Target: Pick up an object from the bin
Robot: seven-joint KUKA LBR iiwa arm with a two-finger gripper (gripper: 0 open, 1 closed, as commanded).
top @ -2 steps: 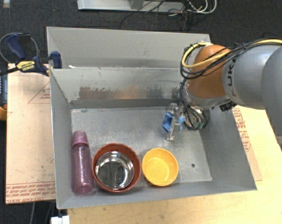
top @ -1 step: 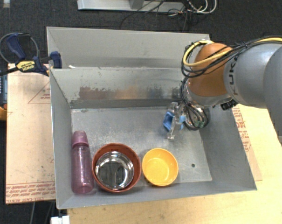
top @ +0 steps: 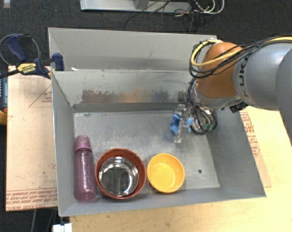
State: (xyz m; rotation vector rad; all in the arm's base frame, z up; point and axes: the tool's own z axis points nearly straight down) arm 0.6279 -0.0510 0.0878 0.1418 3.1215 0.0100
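Gripper (partly hidden under orange wrist cover) over bare bin floor, near yellow bowl, not touching; jaws apart or together, can't tell. Brown bowl and pink bottle leftward.

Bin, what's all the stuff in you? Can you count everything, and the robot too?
bottle: 1, purple, lying at the floor's lower left
brown bowl: 1, reddish brown, right beside the bottle
metal bowl: 1, shiny silver, sitting inside the brown bowl
yellow bowl: 1, yellow, right of the brown bowl
bin: 1, grey metal, holding all of these
arm: 1, grey with an orange cover and cables, coming in from the right
tool: 1, with blue parts, over the floor's right middle
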